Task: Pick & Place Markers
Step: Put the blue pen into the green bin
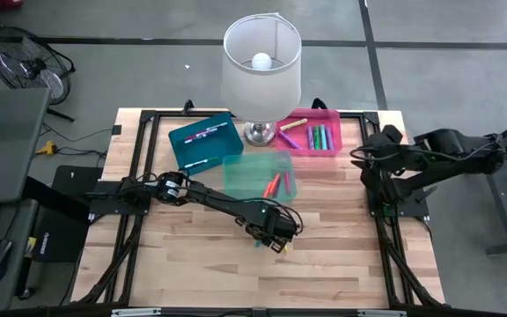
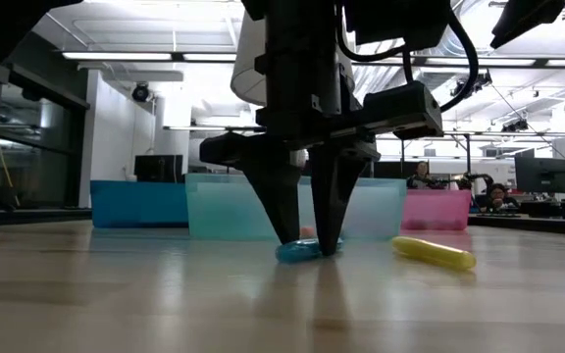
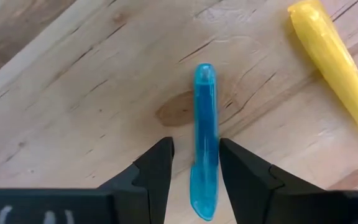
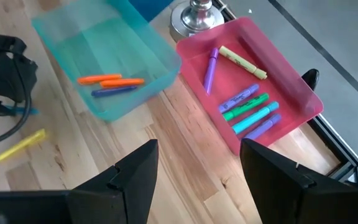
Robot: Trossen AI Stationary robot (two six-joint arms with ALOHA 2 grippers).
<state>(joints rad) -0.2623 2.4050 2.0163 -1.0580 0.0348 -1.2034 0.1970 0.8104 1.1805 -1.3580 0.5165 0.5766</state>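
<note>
left gripper [image 3: 194, 168] jaws apart, straddling blue marker [image 3: 204, 137] on counter [image 3: 92, 93] | risk – marker rolls or pivots off-centre as jaws close | yellow marker [image 3: 334, 62] just beside – could be nudged

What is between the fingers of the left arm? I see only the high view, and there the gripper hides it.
Observer: A blue marker lies flat on the table. The left gripper is down at it, one finger on each side, open.
Operator: Is another marker close to it?
Observer: Yes, a yellow marker lies on the wood beside it, apart from it and from the fingers.
Operator: Do the fingertips reach the table?
Observer: In the low view they stand at about table level, around the blue marker.
Operator: And the right arm?
Observer: The right gripper is open and holds nothing, above the table near the pink bin.
</note>
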